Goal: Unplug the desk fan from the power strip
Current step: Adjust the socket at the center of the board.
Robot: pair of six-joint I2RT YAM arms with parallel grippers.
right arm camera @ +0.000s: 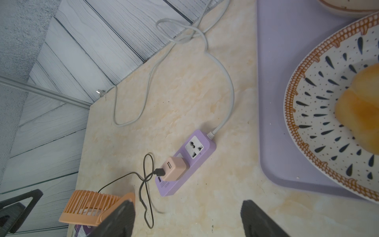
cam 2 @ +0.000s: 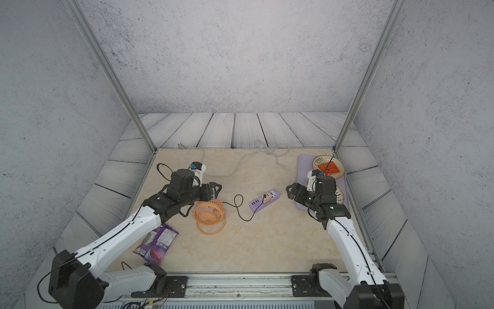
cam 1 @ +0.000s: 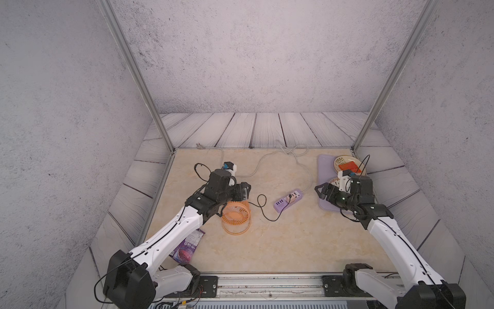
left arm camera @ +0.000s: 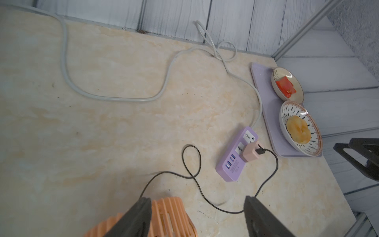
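The orange desk fan (cam 1: 236, 218) (cam 2: 209, 214) stands on its ring left of centre. Its thin black cable (left arm camera: 277, 164) loops across the table to a pale pink plug adapter (cam 1: 290, 198) (right arm camera: 174, 169), which sits in the lavender power strip (cam 1: 288, 202) (left arm camera: 233, 170) (right arm camera: 180, 184). My left gripper (cam 1: 246, 192) (left arm camera: 196, 200) hovers open just above the fan's (left arm camera: 168, 217) far side, holding nothing. My right gripper (cam 1: 319, 191) (right arm camera: 188, 203) hangs open to the right of the strip, by the tray's left edge, also holding nothing.
A flat lavender tray (cam 1: 324, 166) at the right carries a bowl with a red packet (cam 1: 346, 163) and a patterned bowl with yellow food (left arm camera: 299, 127). The strip's grey cord (cam 1: 267, 157) snakes to the back edge. A purple snack bag (cam 2: 156, 242) lies under my left arm.
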